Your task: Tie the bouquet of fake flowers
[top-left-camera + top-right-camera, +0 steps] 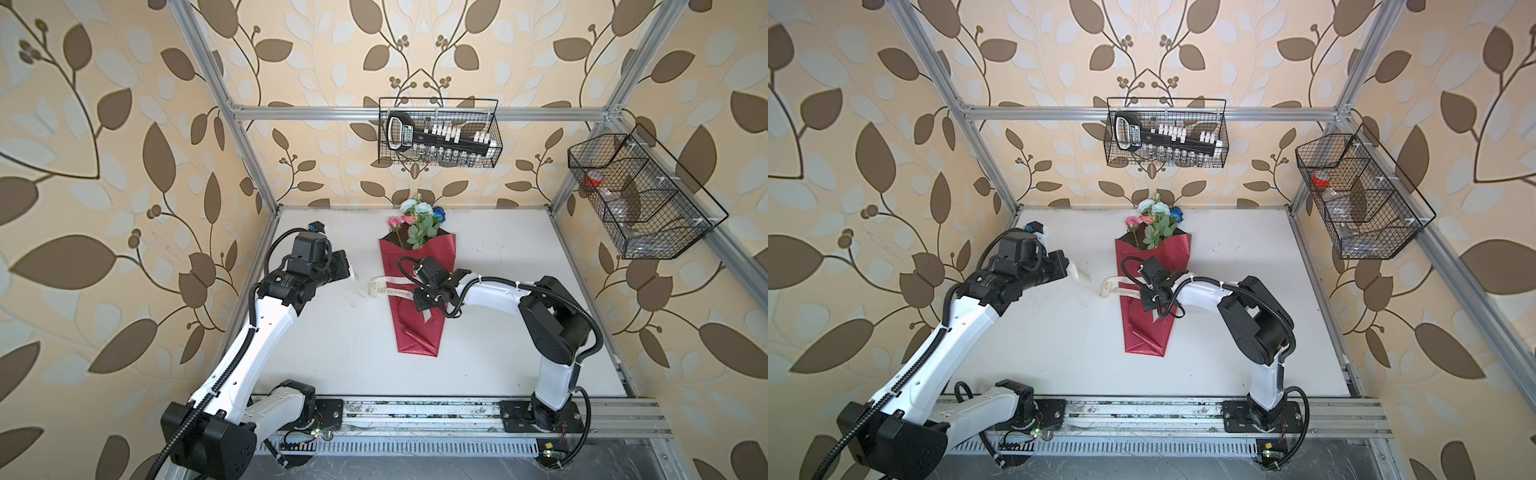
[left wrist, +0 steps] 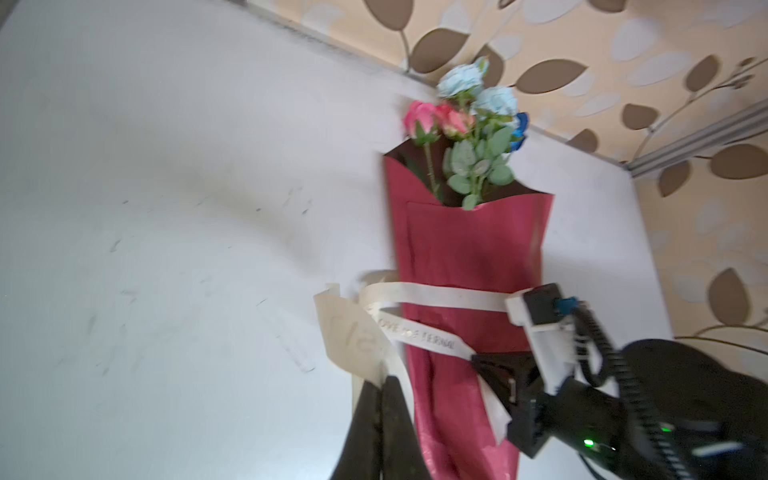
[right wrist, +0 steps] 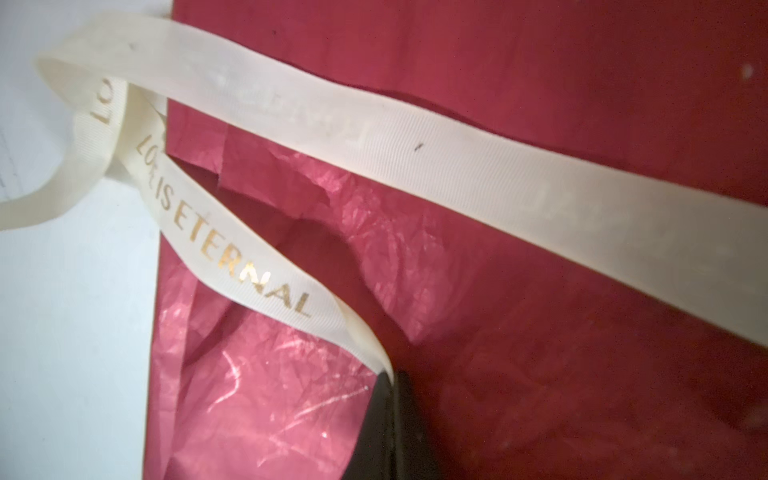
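**Ribbon Pinched at Both Ends Across the Wrapped Bouquet**

Finds the bouquet of fake flowers lying flat in the middle of the white table, toward the back wall. Shows pink, pale-blue and dark-blue blooms with green leaves sticking out of the wide mouth of a red wrapping sheet, with the stems hidden inside it and the narrow end pointing at the front rail.

Shows a cream ribbon with gold print laid across the sheet's middle. Traces one band straight over the red, a loop just beside the sheet's left edge, and a second strand reading "IS ETERNAL" slanting back over the sheet.

Has the left gripper clenched out to the left of the sheet, not touching it, with a ribbon end running into its closed tips in the left wrist view. Has the right gripper above the sheet's middle, jaws pressed together on the printed strand. Shows that strand lifting off the red surface up to the dark fingertips in the right wrist view. Places both grippers well apart from the blooms.

Shows a back basket of black wire on the rear wall and a side basket on the right of the frame.
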